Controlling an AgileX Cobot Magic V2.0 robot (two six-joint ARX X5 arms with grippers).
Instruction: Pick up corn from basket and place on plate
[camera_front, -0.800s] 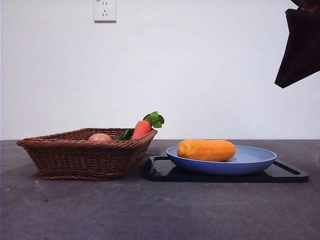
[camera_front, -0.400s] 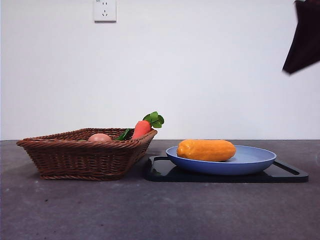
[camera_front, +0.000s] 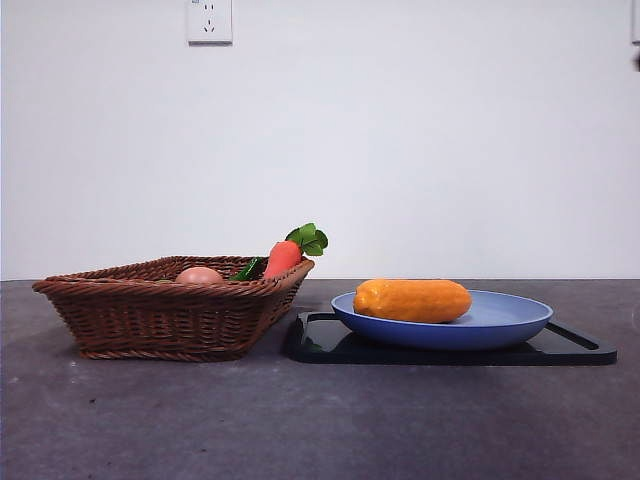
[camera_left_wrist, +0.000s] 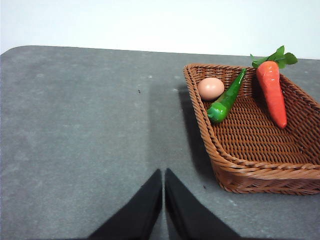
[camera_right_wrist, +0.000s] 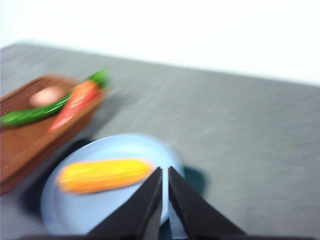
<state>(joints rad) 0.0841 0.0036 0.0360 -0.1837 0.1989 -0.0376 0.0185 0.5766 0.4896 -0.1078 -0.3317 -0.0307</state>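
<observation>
The orange-yellow corn (camera_front: 413, 300) lies on its side in the light-blue plate (camera_front: 520, 322), just beside the brown wicker basket (camera_front: 160, 315) on the bench

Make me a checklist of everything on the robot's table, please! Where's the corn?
Surface: grey table, some small specks.
Corn: lying on its side in the blue plate.
Plate: sits on a flat black tray.
Basket: beside the tray, no corn inside.
Clutter: carrot, green pepper and a small peach-pink egg-shaped item, all in the basket.
Left gripper: jaws shut, empty, above bare table beside the basket.
Right gripper: jaws shut, empty, drawn back from the plate; view is blurred.
Cables: nothing seen.
Surroundings: white wall with a socket.
</observation>
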